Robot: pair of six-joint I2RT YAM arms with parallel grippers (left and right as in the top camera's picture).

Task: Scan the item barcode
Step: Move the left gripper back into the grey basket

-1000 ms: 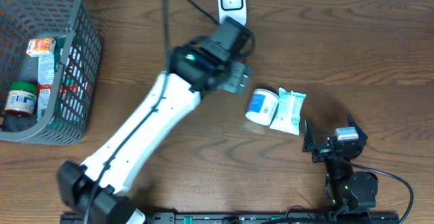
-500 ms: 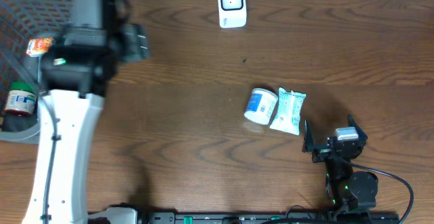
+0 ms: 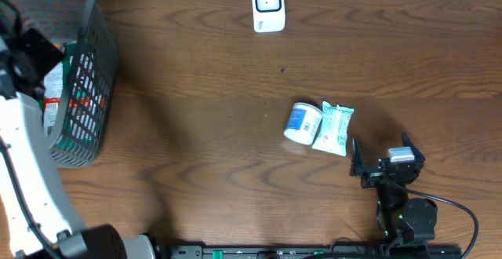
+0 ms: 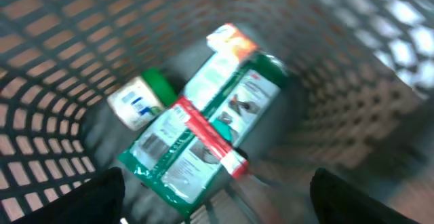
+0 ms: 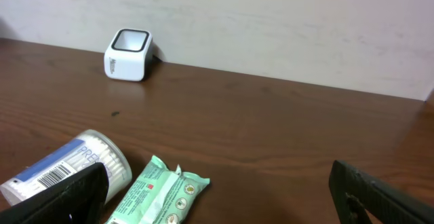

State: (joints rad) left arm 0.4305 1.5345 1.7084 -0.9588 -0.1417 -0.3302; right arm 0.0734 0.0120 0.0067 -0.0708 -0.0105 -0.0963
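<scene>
Just now my left arm is finishing a swing from mid-tabletop out over the grey plastic mesh basket point(image 3: 86, 94), left jaws gaping wide and carrying nothing, so I am probably fetching the next item to scan. A glossy green packet point(image 4: 210, 129) and a green-lidded jar point(image 4: 139, 98) are lying inside. Rightward, the boxy white scanner point(image 3: 268, 6) is waiting. A cylindrical tub point(image 3: 302, 122) is touching a crinkly wipes packet point(image 3: 334, 128). My right jaws are idling nearby, wide open and empty.

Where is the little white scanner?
Overhead, the scanner stands at the table's far edge, near the middle, well beyond the tub and packet.
</scene>
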